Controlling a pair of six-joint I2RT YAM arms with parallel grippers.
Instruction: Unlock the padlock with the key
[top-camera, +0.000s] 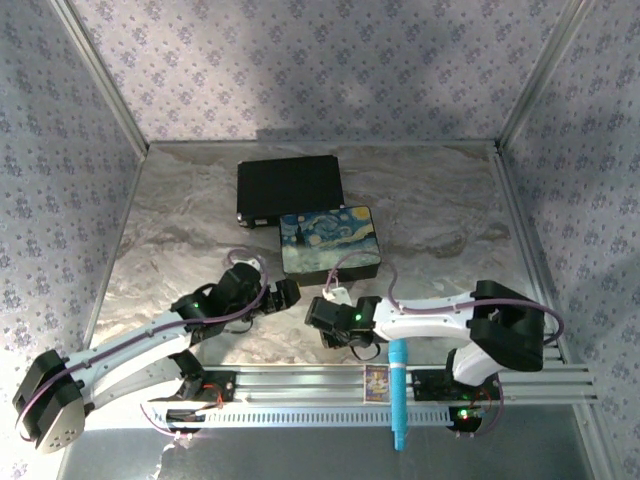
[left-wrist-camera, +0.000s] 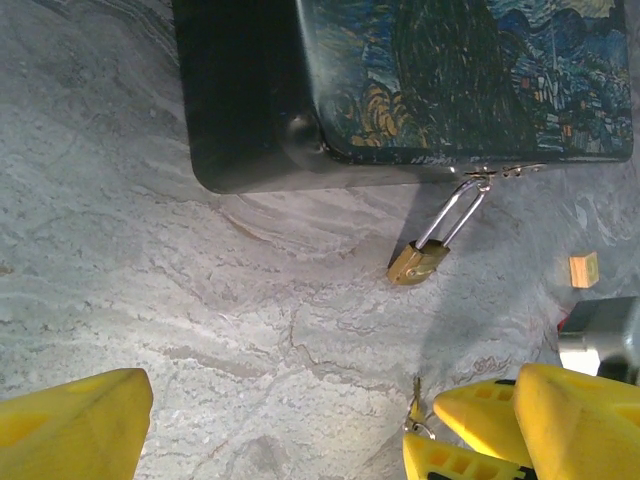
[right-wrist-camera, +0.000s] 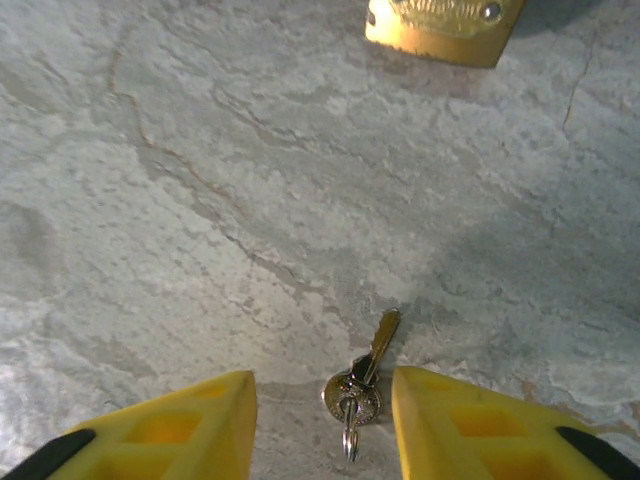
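The key (right-wrist-camera: 365, 380), a small brass one with a round head and a ring, lies flat on the marbled table. My right gripper (right-wrist-camera: 322, 390) is open and low over it, one yellow finger on each side, with a gap left and right of the key. The brass padlock (left-wrist-camera: 418, 262) hangs by its silver shackle from the hasp of the painted box (left-wrist-camera: 450, 80), just beyond the key; its body edge (right-wrist-camera: 445, 30) appears in the right wrist view. My left gripper (left-wrist-camera: 335, 400) is open and holds nothing, next to the right gripper's fingers (left-wrist-camera: 470, 400) and the key (left-wrist-camera: 416, 398).
A flat black box (top-camera: 288, 188) lies behind the painted box (top-camera: 327, 240). A small tan block (left-wrist-camera: 583, 269) sits on the table right of the padlock. A blue tool (top-camera: 398, 390) rests on the front rail. Patterned walls close in the table.
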